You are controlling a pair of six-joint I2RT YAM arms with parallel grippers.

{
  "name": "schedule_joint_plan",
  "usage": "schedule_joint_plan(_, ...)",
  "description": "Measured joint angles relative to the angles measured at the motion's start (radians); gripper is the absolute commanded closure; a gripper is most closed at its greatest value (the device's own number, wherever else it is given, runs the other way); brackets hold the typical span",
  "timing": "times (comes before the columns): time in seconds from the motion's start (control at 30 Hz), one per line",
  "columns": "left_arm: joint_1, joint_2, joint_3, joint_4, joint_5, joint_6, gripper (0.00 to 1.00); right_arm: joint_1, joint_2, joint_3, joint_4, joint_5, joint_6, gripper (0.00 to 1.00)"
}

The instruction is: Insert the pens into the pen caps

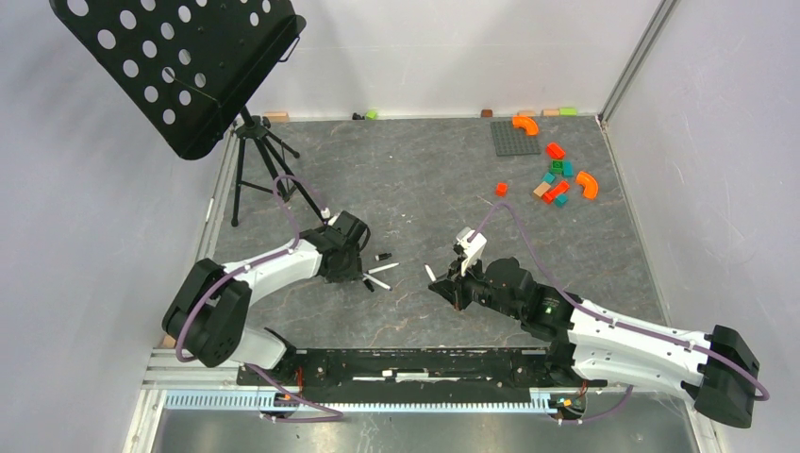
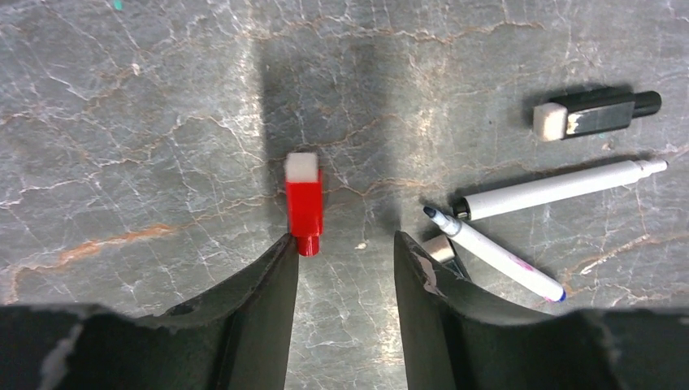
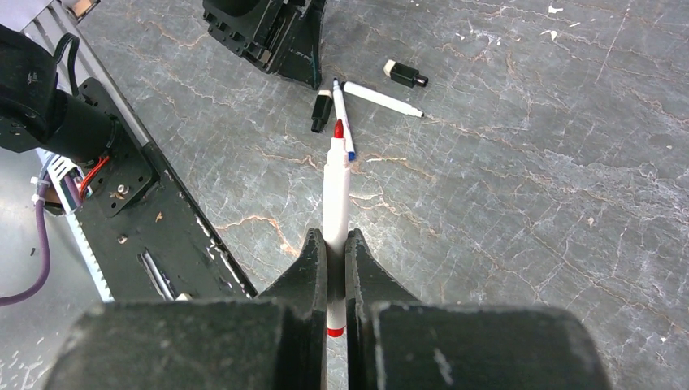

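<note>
Left wrist: my left gripper [image 2: 345,244] gapes, short red plastic cap [image 2: 304,203] lying lengthwise just ahead, off-centre; right gripper [image 3: 335,244] clamps white red-tipped marker [image 3: 335,183]

Bright, even light fills all 3 views, sharp across the grey veined tabletop [image 1: 425,189]. In the left wrist view a soft shadow band falls around the short red plastic cap [image 2: 304,203].

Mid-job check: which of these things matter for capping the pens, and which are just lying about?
Job: red-tipped pen in right gripper; red cap by open left gripper; black-ended pen; blue-tipped pen; black cap.
Lying about: toy blocks; grey plate; music stand.
</note>
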Motion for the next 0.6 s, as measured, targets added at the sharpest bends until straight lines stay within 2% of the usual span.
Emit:
schedule_joint_plan(0.13, 0.0, -0.01, -0.005, 0.0, 0.024, -0.001, 0.49, 0.0, 0.0, -0.002, 0.001, 0.0, 0.0, 1.0)
schedule_joint_plan(0.33, -0.002, -0.013, -0.005, -0.023, 0.011, -0.001, 0.41, 0.0, 0.0, -0.004, 0.002, 0.0, 0.0, 1.0)
schedule_joint_plan(0.6, -0.005, -0.015, 0.029, -0.095, -0.065, -0.006, 0.43, 0.0, 0.0, -0.013, 0.001, 0.0, 0.002, 1.0)
